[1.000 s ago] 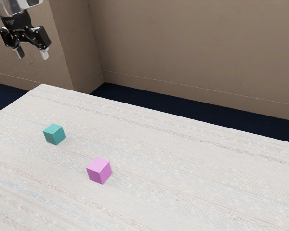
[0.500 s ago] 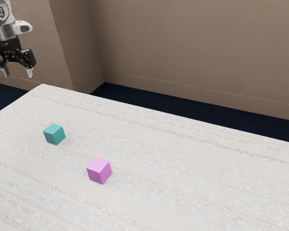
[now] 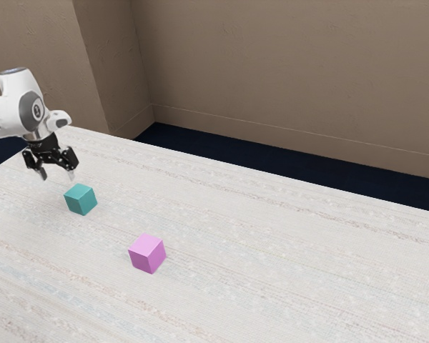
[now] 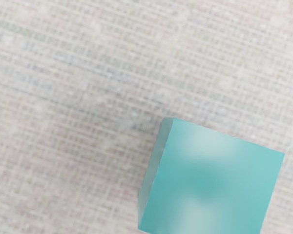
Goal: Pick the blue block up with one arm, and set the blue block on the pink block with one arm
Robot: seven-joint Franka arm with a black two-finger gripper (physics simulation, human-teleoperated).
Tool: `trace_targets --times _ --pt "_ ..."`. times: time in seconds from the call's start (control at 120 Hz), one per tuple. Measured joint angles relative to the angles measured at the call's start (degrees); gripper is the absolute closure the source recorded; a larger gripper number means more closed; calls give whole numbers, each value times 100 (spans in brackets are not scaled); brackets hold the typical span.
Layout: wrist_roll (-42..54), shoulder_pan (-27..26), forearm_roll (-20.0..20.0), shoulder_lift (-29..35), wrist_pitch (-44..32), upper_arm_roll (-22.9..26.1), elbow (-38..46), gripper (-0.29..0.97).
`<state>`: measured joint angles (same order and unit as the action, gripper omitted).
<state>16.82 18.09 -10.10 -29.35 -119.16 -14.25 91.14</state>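
The blue block, teal in colour, rests on the pale wooden table toward the exterior view's left. The pink block sits apart from it, nearer the front and further to the exterior view's right. My gripper hangs open just above and slightly left of the blue block, fingers pointing down, holding nothing. In the wrist view the blue block lies close under my hand on the table.
The table's far edge runs diagonally behind the blocks, with a dark floor and beige walls beyond. A wall pillar stands behind my arm. Open tabletop stretches to the exterior view's right.
My gripper has come down from high at the upper left to just above the blue block, staying open. Neither block has moved.
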Motion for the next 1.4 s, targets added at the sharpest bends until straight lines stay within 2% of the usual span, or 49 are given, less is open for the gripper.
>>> trace_targets --times 0.167,0.275,0.508,0.792,1.4 --pt "519 1 54 54 -125 1 82 0" --pt "932 -6 -256 117 112 -30 57 0" --pt "1587 -8 180 114 322 -12 49 0" --pt "2152 12 156 -252 -99 321 30 0" --pt "2004 55 69 -581 -453 434 -28 0"
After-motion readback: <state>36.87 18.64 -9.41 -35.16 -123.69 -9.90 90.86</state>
